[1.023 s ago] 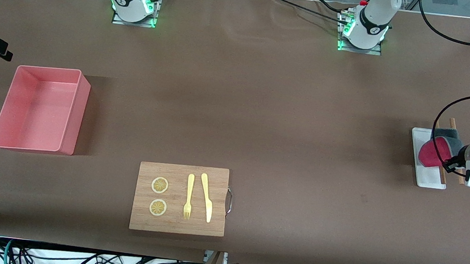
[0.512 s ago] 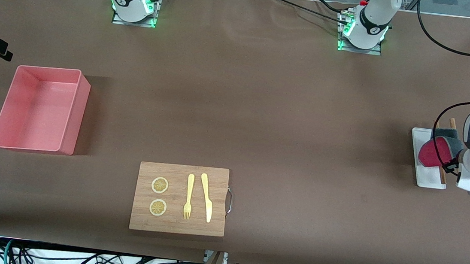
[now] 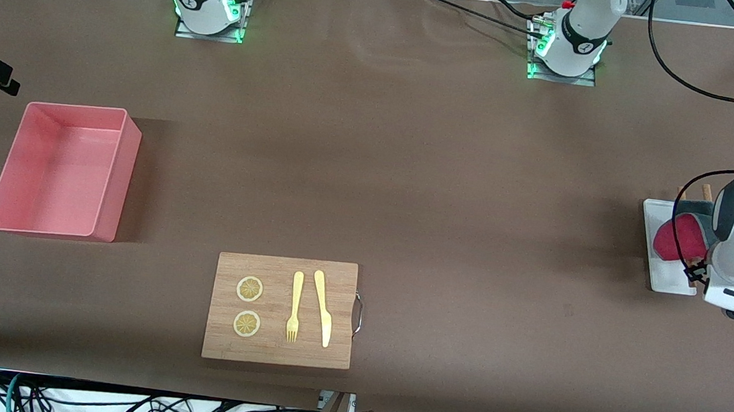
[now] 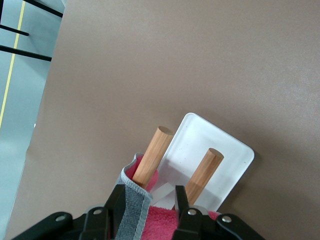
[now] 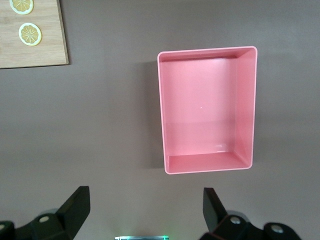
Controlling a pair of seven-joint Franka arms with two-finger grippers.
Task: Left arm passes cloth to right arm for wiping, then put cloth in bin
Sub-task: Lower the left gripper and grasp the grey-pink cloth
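Lower now than a second ago, my left pincer [image 4: 146, 212] hangs over the cloth [image 3: 677, 237], fingers [image 4: 114, 206] apart around a grey fold. It lies on the tray [image 3: 653, 274] at the surface's [image 3: 411, 170] three o'clock end. Right pincer [image 5: 145, 212] waits spread over the bin [image 3: 61, 170] at nine o'clock.

I get even, bright overhead light; the bin [image 3: 64, 170] throws a soft shadow on the counter [image 3: 411, 170] toward the left arm's end. Everything stays sharp, without glare.
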